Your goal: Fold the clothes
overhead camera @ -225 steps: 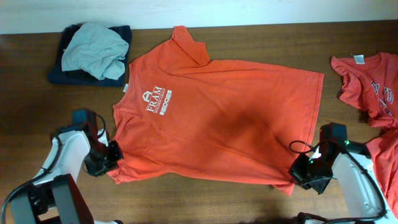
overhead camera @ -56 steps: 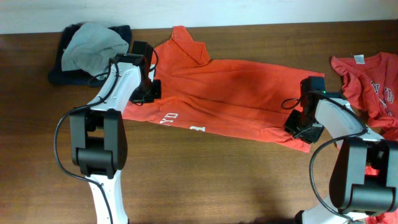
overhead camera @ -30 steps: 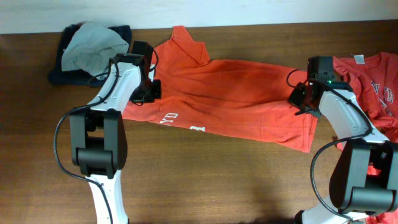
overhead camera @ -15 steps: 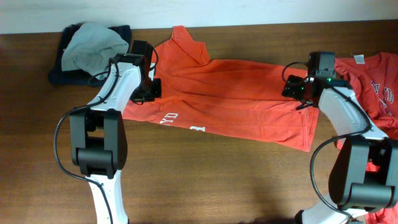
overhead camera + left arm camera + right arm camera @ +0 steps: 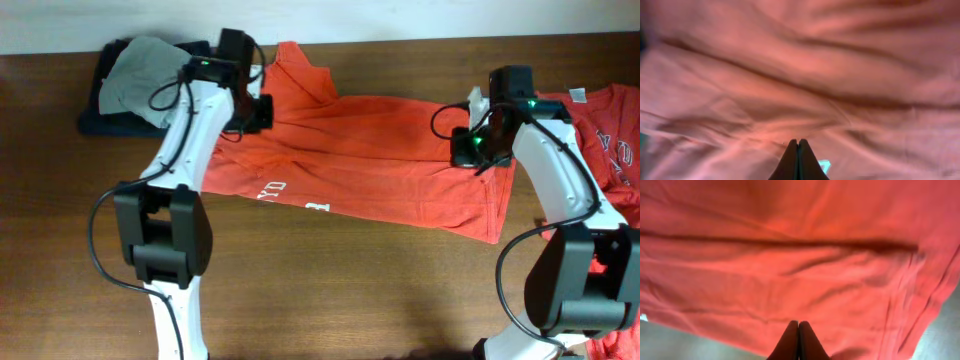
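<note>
I'm looking at a dark brown wooden table (image 5: 320,290) with an orange-red T-shirt (image 5: 370,160) lying flat across its middle, nearer the far edge, with bits of white print along the shirt's near side. In the far left corner sits a dark blue garment (image 5: 92,122) with a crumpled grey one (image 5: 140,80) on top of it. A second red T-shirt (image 5: 600,140) lies at the right edge, and I think more red cloth (image 5: 615,345) lies at the near right corner, though the frame cuts it off.

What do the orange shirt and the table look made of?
Shirt: probably soft cotton knit, matte; it lies in limp creases. Table: dark wood or wood-look veneer, faint sheen; streaky grain shows.
</note>
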`<action>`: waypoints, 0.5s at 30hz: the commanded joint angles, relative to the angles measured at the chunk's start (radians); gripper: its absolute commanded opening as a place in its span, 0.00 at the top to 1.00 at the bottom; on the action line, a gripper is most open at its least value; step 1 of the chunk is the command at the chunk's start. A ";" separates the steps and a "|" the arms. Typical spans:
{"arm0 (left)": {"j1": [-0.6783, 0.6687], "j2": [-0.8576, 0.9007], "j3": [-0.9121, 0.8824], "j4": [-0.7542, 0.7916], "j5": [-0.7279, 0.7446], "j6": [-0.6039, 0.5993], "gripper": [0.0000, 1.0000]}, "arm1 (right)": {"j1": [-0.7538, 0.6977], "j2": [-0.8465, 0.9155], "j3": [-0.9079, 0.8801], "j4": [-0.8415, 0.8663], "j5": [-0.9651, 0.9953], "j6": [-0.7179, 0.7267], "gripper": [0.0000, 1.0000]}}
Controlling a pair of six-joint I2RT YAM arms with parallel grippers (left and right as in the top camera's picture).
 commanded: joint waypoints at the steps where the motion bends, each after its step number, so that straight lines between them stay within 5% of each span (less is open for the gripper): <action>1: -0.068 -0.022 0.000 -0.011 0.024 0.039 0.99 | -0.003 0.030 -0.023 -0.035 0.008 0.098 0.96; 5: -0.130 -0.021 -0.026 -0.011 -0.049 0.037 0.99 | -0.003 0.030 -0.098 -0.068 0.134 0.233 0.96; 15: -0.185 -0.006 -0.084 0.004 -0.152 0.015 0.99 | -0.003 0.032 -0.266 0.009 0.154 0.241 0.96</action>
